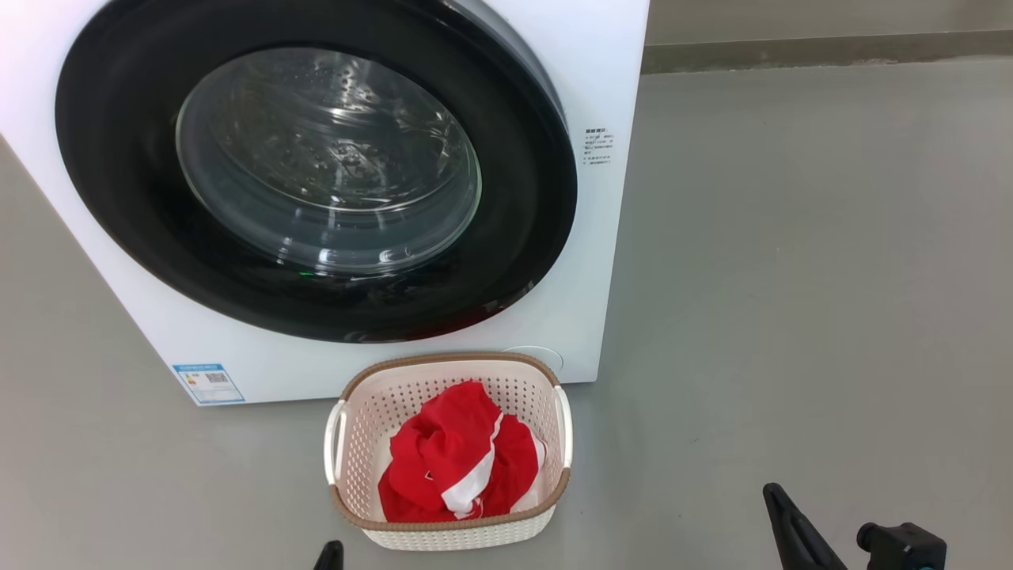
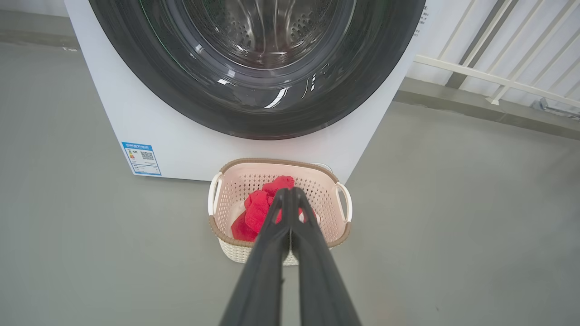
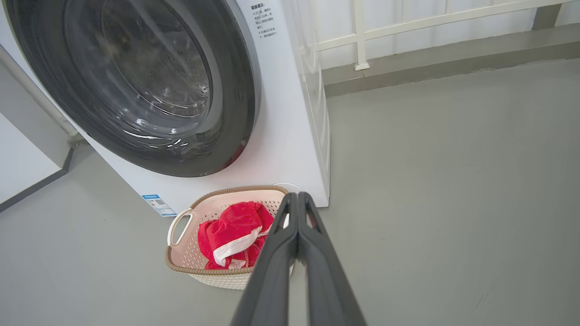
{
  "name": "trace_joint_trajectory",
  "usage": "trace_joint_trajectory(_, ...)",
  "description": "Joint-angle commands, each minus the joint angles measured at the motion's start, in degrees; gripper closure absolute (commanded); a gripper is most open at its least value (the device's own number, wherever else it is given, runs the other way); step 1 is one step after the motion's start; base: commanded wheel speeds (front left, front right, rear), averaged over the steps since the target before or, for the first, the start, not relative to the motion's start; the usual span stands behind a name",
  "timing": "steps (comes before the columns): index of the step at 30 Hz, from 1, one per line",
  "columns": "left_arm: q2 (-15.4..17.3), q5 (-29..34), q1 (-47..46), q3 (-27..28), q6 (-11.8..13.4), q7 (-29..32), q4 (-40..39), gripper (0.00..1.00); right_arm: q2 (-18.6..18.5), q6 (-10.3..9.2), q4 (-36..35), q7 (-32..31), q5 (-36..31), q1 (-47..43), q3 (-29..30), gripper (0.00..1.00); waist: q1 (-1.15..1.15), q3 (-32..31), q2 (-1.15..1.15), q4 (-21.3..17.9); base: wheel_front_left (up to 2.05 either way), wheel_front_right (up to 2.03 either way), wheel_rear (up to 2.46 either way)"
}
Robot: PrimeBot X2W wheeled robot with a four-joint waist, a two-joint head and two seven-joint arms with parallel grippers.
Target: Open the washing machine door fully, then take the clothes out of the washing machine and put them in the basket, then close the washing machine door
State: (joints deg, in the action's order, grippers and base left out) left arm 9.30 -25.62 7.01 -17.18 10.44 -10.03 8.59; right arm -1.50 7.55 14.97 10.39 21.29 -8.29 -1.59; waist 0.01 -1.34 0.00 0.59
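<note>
Red garment (image 1: 443, 451) in the basket (image 1: 451, 358), washing machine door (image 1: 316, 166) apparently shut, left gripper (image 2: 290, 191) and right gripper (image 3: 297, 195) pinched closed on nothing: the task looks complete.

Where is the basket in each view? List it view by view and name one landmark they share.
Head view: the basket is at bottom centre, on the floor in front of the washing machine.
Left wrist view: centre, just below the middle.
Right wrist view: lower left of centre.
Shared landmark: the blue label on the machine's lower corner, up and left of the basket in all three views.
</note>
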Motion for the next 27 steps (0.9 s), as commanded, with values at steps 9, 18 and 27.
trace_joint_trajectory(9,0.0,-6.1,-2.7,2.4,-2.0,1.3,-0.4,1.0,-0.9,-0.01,-1.3,-1.1,6.8,2.8,0.4,1.0,-0.01,0.1,0.0,0.0,0.0,0.0,0.0)
trace_joint_trajectory(18,-0.4,-11.6,-3.6,4.0,-3.4,2.4,0.3,1.0,-1.2,-0.02,-1.3,-2.2,12.6,3.8,0.7,1.0,-0.01,0.3,0.0,-0.1,0.0,0.0,0.0)
trace_joint_trajectory(27,-0.7,-17.1,-4.5,5.5,-4.8,3.5,0.7,1.0,-1.5,-0.02,-1.3,-3.3,18.4,4.8,1.0,1.0,-0.01,0.4,0.0,-0.1,0.0,0.0,0.0)
